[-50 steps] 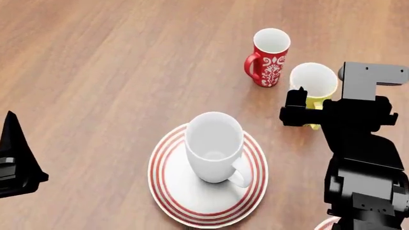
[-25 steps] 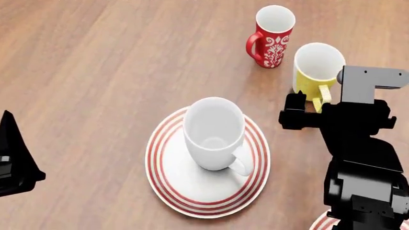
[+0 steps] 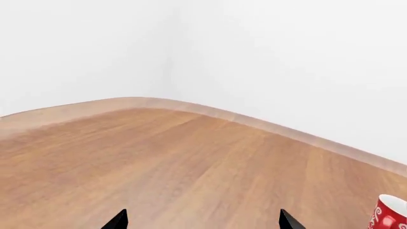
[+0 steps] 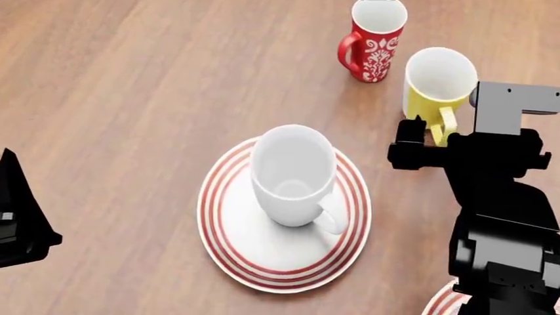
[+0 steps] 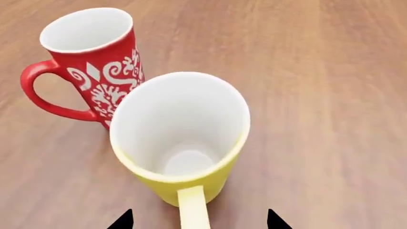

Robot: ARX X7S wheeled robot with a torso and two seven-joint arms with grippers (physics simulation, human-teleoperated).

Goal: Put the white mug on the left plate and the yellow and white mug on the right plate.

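We are seeing the right claw [image 5: 198,220] gaping empty, only its tips showing astride the yellow mug's [image 5: 180,140] handle, the right plate [image 4: 444,302] nearly hidden under the arm, the white mug [image 4: 293,176] sitting on the left plate [image 4: 229,236], and the left claw [image 3: 202,220] open, empty.

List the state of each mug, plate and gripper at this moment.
white mug: upright, empty, on the left plate.
yellow and white mug: upright, empty, on the table, ungrasped.
red mug: upright, on the table.
right plate: bare where visible, mostly hidden.
right gripper: open.
left gripper: open, empty.
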